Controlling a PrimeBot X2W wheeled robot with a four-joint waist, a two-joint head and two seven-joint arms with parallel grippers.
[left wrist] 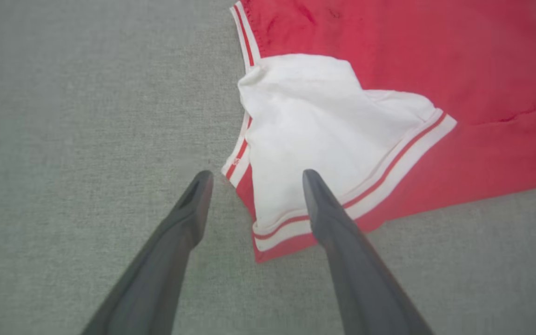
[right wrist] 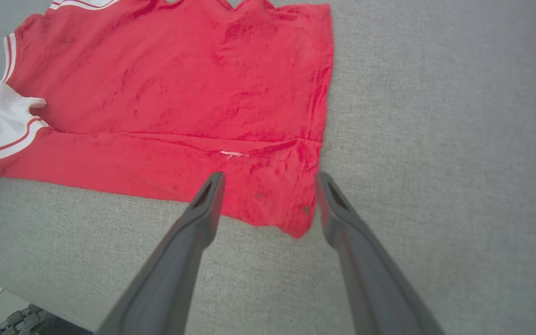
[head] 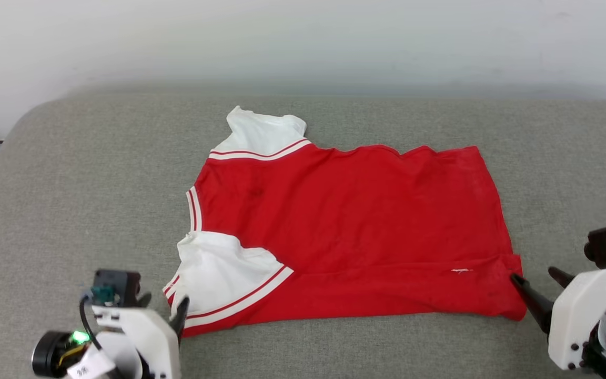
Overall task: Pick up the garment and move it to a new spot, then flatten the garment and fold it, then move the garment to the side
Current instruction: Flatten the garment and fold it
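Grey fabric surface (head: 71, 184), white wall (head: 303, 37)

garment (head: 345, 231) spread on padded surface (head: 71, 184), left gripper (head: 165, 304) at its near-left corner; right gripper (head: 534, 275) at near-right corner

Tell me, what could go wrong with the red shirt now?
1. The near white sleeve lies bunched on the garment; folding over it could trap a lump.
2. The open right gripper straddles the hem corner; a finger could snag it and pull the folded strip open.
3. The open left gripper could likewise catch the sleeve trim.
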